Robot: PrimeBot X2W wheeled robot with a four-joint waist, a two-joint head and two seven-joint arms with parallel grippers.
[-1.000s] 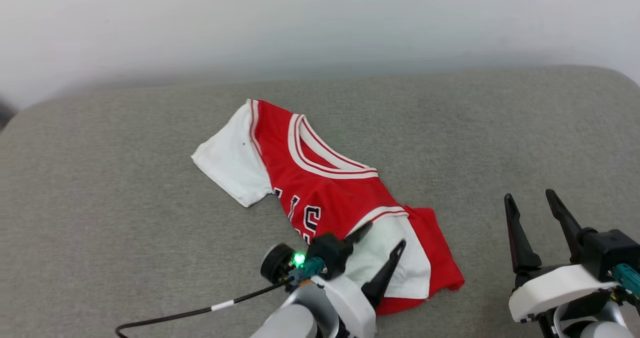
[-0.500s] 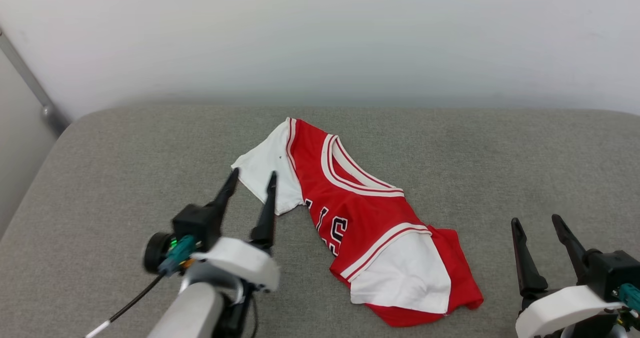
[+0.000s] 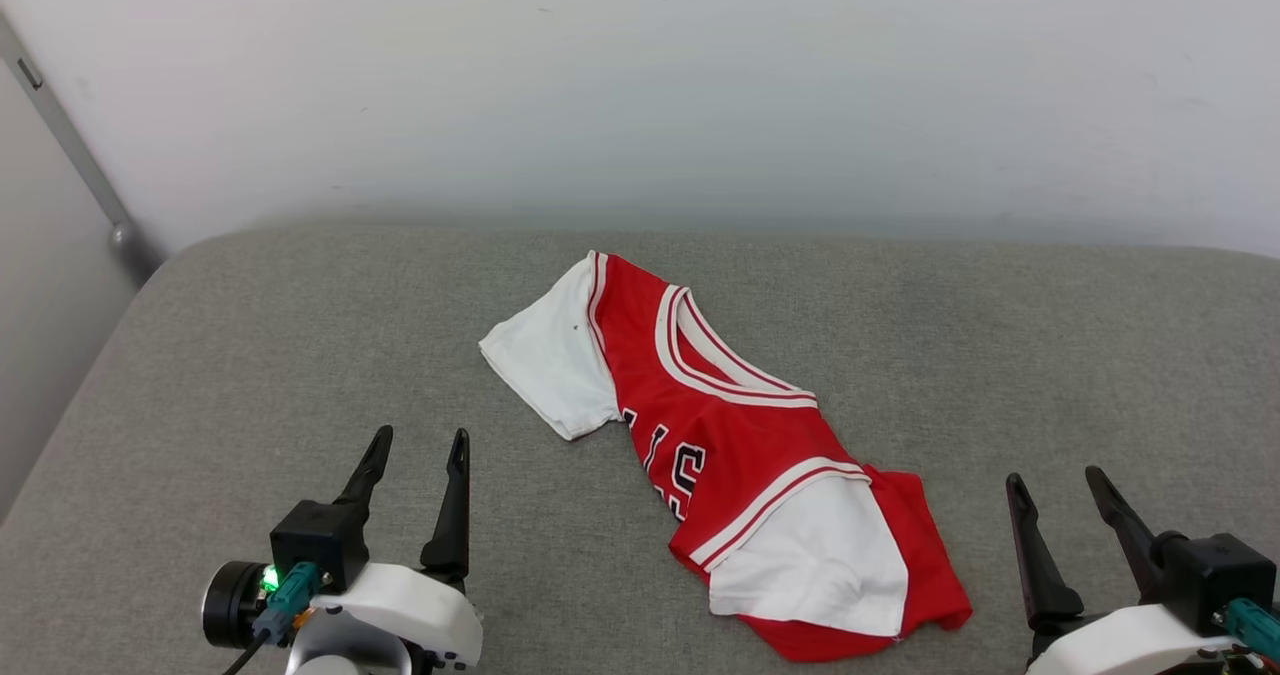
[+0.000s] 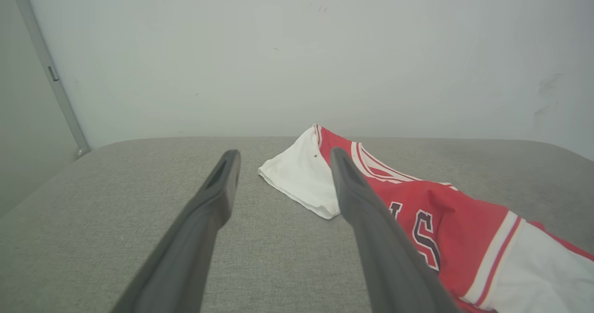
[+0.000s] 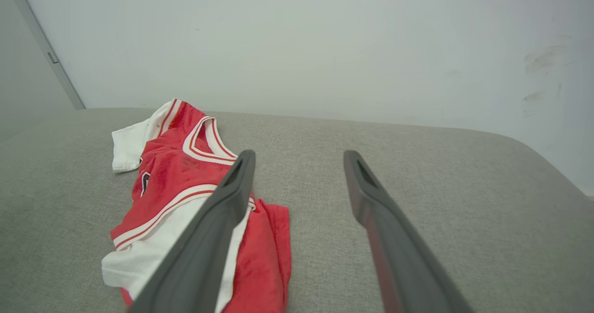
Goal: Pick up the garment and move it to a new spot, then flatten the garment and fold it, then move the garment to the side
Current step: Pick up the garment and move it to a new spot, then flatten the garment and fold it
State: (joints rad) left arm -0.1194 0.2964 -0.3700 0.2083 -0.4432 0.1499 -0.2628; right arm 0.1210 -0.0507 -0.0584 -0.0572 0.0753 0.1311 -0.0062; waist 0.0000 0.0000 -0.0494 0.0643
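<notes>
The red jersey (image 3: 740, 425) lies crumpled in the middle of the grey cushion (image 3: 250, 355), its long axis running from 10 o'clock to 4 o'clock in the head view. It is between the two arms and touches neither.

The left gripper (image 3: 420, 439) has its fingers spread and empty. The upper white sleeve (image 3: 545, 360) is at about 1 o'clock from its tips. The right gripper (image 3: 1055, 477) is likewise spread and empty, with the bunched red hem (image 3: 935, 565) at about 8 o'clock. That end looks slightly nearer, so I judge the right arm better placed for it.

The left wrist view shows the chest lettering (image 4: 424, 227) just past its right finger. The right wrist view shows the hem doubled over beside its left finger.
</notes>
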